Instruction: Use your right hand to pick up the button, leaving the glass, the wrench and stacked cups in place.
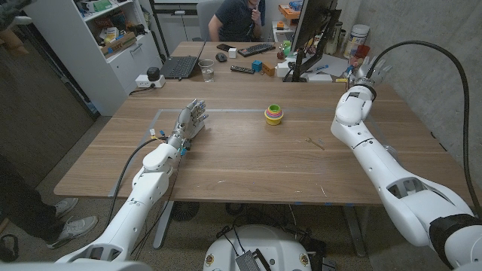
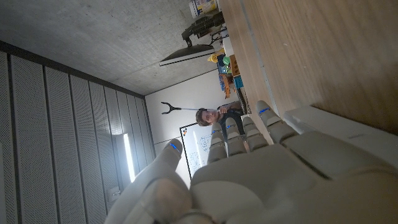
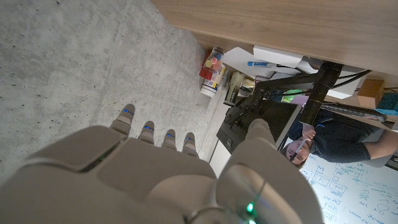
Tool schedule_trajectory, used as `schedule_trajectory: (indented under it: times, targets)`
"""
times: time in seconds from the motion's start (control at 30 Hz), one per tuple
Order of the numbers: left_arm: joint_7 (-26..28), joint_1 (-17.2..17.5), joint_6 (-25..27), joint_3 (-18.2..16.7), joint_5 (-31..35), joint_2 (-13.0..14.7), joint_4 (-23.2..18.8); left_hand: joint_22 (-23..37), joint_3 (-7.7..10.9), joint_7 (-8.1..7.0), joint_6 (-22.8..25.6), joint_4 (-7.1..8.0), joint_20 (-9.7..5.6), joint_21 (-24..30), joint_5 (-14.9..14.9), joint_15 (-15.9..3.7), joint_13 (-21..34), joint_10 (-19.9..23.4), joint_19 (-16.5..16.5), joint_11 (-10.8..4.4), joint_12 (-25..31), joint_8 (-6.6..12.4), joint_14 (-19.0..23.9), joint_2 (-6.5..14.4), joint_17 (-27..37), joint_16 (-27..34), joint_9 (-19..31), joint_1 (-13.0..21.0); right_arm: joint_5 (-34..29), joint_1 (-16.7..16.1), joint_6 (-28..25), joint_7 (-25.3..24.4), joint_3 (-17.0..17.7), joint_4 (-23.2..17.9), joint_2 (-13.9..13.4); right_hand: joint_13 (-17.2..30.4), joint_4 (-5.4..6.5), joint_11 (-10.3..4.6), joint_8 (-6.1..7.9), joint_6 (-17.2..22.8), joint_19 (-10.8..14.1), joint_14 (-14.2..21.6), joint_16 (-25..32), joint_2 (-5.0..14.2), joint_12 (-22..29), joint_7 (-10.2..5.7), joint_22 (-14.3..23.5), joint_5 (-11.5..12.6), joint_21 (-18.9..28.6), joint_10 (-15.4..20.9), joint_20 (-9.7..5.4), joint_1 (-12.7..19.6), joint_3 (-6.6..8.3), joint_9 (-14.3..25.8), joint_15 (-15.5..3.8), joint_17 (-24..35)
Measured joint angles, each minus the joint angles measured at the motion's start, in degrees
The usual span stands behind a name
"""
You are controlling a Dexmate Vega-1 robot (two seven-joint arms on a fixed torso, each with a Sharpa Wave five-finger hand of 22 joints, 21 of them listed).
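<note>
The stacked cups [image 1: 273, 114], in bright colours, stand on the wooden table [image 1: 248, 169] a little past its middle. A clear glass [image 1: 207, 71] stands at the far edge beside the laptop. A small thin piece, likely the wrench [image 1: 316, 142], lies to the right of the middle. My right hand [image 1: 369, 73] is raised over the far right corner, well beyond the wrench, its fingers [image 3: 147, 134] spread and holding nothing. My left hand [image 1: 191, 118] is held above the left part of the table with its fingers [image 2: 227, 138] straight and apart, holding nothing.
A laptop [image 1: 181, 66], a keyboard [image 1: 256, 50], a monitor [image 1: 312, 30] and small clutter line the far edge. A person [image 1: 237, 19] sits behind the table. A shelf unit [image 1: 113, 38] stands at the far left, and another person's shoes [image 1: 64, 218] show at the near left.
</note>
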Motion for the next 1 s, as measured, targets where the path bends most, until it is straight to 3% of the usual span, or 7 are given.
schedule_trajectory:
  times: [0.57, 0.73, 1.0]
  targets:
    - [0.1, -0.5, 0.0, -0.1, 0.2, 0.0, 1.0, 0.0, 0.0, 0.01, 0.0, 0.0, -0.3, -0.2, 0.0, 0.0, 0.0, 0.0, 0.3, 0.0, 0.0, 0.0, 0.0, 0.0, 0.0, 0.0, 0.0, 0.0, 3.0, 2.2, -1.1, 2.3, -2.2, 4.6, -0.4, -0.3, -0.53, 0.0, 0.16, 1.8, 3.4, 2.7, 1.4, -0.26, 0.8, -0.86, 0.0, 0.4, 0.7, 0.0, 0.1, 0.3, -0.53, 0.0, -0.86, -0.3]
    - [0.0, -0.7, 0.0, -0.1, 0.2, 0.0, 1.2, 0.0, 0.0, 0.01, 0.0, 0.0, -0.3, -0.2, 0.0, 0.0, 0.0, 0.0, 0.3, 0.0, 0.0, 0.0, 0.0, 0.0, 0.0, 0.0, 0.0, 0.0, 4.0, 2.5, -1.2, 2.5, -2.7, 5.6, -0.5, -0.3, -0.53, -0.61, 0.16, 2.4, 4.0, 3.3, 1.4, -0.26, 1.1, -0.86, 0.0, 0.4, 0.7, 0.0, 0.31, 0.3, -0.53, -0.3, -0.86, -0.3]
    - [0.0, -1.0, 0.0, -0.1, 0.3, -0.1, 1.7, 0.0, 0.0, 0.01, 0.0, 0.0, -0.3, -0.2, 0.0, 0.0, 0.0, 0.0, 0.3, 0.0, 0.0, 0.0, 0.0, 0.0, 0.0, 0.0, 0.0, 0.0, 5.3, 2.9, -1.4, 3.1, -3.5, 6.8, -0.6, -0.3, -0.77, -0.71, 0.92, 4.5, 5.8, 4.2, 1.6, -0.26, 1.5, -0.84, 0.0, 0.8, 1.1, 1.2, 0.12, 0.3, -0.77, -0.3, -0.93, -0.3]
